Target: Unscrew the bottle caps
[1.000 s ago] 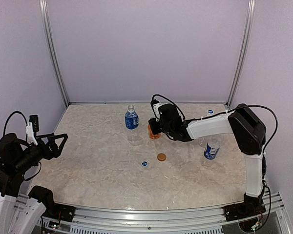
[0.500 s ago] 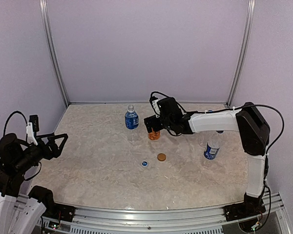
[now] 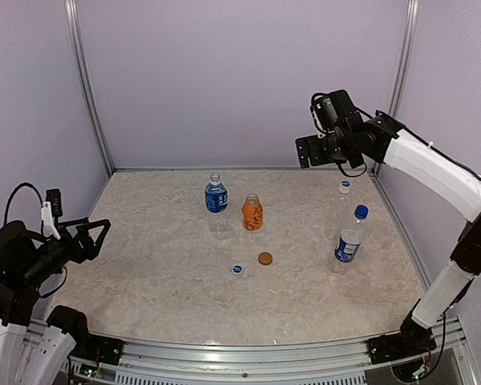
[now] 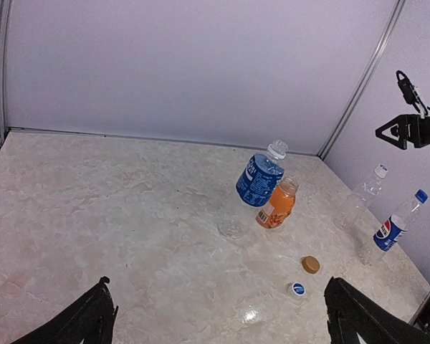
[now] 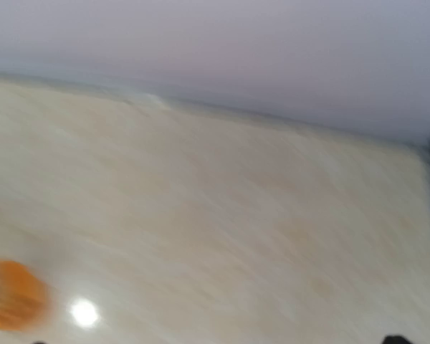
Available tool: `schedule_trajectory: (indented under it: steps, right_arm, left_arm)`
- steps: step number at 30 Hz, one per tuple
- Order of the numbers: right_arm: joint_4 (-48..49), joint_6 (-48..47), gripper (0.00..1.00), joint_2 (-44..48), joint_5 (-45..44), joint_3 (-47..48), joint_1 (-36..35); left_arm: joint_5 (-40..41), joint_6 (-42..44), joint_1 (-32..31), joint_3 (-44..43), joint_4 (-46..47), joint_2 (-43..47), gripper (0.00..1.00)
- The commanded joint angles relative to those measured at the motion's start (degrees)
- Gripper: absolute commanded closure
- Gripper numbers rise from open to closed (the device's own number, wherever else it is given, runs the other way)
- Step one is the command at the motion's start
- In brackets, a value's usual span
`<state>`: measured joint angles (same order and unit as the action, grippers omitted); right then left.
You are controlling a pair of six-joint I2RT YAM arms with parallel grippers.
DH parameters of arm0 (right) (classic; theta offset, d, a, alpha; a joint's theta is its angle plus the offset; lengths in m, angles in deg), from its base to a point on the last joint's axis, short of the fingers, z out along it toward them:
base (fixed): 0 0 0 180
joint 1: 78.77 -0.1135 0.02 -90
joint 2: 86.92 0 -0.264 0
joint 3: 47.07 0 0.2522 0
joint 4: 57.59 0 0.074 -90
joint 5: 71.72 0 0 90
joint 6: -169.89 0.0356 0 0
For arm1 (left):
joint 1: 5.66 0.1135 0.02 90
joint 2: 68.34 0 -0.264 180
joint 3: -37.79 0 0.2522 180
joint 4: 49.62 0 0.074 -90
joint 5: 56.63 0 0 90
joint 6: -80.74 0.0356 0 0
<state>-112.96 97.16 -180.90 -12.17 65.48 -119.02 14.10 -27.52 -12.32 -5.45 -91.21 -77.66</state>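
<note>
Four bottles stand on the marble table [image 3: 160,297]. A blue-labelled bottle [image 3: 216,200] and the short orange bottle [image 3: 252,213] stand side by side at mid-back, both without caps. At the right are a clear unlabelled bottle [image 3: 341,210] with a white cap and a blue-labelled bottle [image 3: 349,242] with a blue cap. A brown cap [image 3: 264,258] and a blue-and-white cap [image 3: 237,269] lie loose in the middle. My right gripper [image 3: 305,151] hangs open and empty, high above the back right. My left gripper [image 3: 96,239] is open at the far left, empty [image 4: 218,315].
The left wrist view shows the same bottles [image 4: 261,178] [image 4: 277,204] and both loose caps [image 4: 311,264] [image 4: 297,289] ahead of the fingers. The right wrist view is blurred, with an orange blob [image 5: 11,294] at lower left. Walls and metal posts [image 3: 393,88] close in the table.
My right gripper opened, let go of the orange bottle and rose up and back to the right. The orange bottle stays upright. The left arm has not moved.
</note>
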Motion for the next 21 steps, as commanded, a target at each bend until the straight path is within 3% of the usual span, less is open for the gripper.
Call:
schedule_trajectory:
  steps: [1,6,11,16,21]
  right_arm:
    - [-13.9,4.0,0.01,1.8,-1.5,-7.0,5.6]
    - [-8.6,2.9,0.03,5.5,3.1,-12.9,9.7]
    - [-3.2,2.0,0.19,7.2,9.3,-18.4,13.4]
    - [-1.4,1.8,0.25,7.1,9.3,-20.2,14.3]
    - [1.7,0.2,0.38,5.9,11.8,-20.7,15.4]
  left_arm:
    - [-1.2,-0.5,0.6,0.9,1.1,0.7,0.01]
    - [-1.6,-0.5,0.6,0.9,1.2,0.8,0.01]
    - [-1.8,-0.5,0.6,1.0,1.3,0.9,0.01]
    - [-1.7,-0.4,0.6,0.9,1.2,0.5,0.01]
    - [-2.0,-0.5,0.7,1.1,1.4,0.3,0.01]
